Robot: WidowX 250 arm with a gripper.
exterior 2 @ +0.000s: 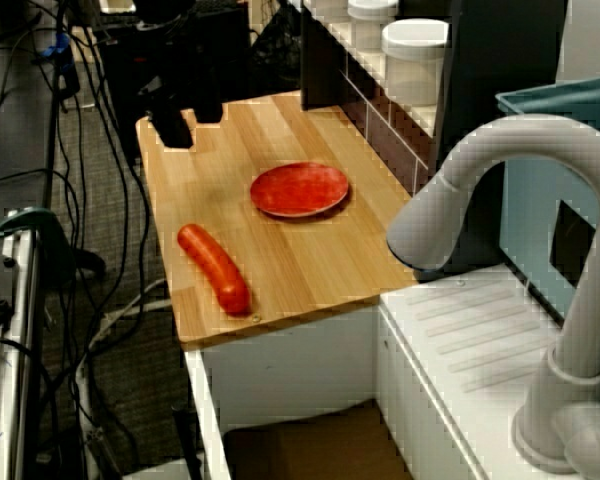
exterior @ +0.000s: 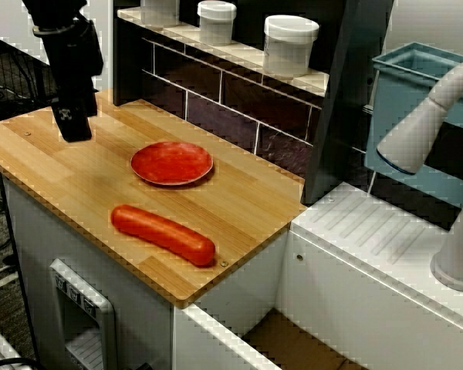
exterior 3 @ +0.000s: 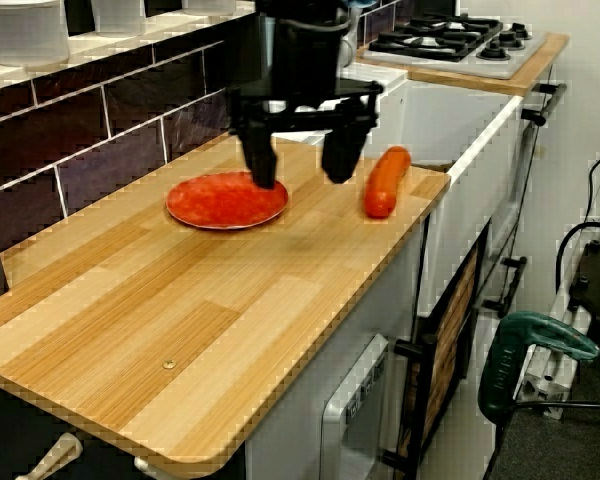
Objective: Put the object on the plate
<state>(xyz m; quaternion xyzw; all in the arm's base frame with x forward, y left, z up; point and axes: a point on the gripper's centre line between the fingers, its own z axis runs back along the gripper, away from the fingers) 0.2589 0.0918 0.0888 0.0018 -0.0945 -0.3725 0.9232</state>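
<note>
The object, a long glossy red-orange sausage (exterior: 163, 234), lies flat near the front edge of the wooden counter. It also shows in the side view (exterior 2: 214, 268) and the end view (exterior 3: 385, 180). The plate (exterior: 172, 163), small, round and red, sits empty just behind it, a short gap apart (exterior 2: 299, 189) (exterior 3: 220, 200). My black gripper (exterior 3: 300, 165) (exterior: 72, 123) hangs open above the counter's left end, holding nothing. It is well left of the plate and the sausage (exterior 2: 190, 122).
White jars (exterior: 291, 42) stand on the tiled shelf behind the counter. A grey faucet (exterior: 424, 131) and white sink (exterior: 370, 231) are to the right, with a blue bin (exterior: 417, 85) behind. A stove (exterior 3: 450, 40) lies beyond the sink. Cables (exterior 2: 100, 200) hang off the counter's left side.
</note>
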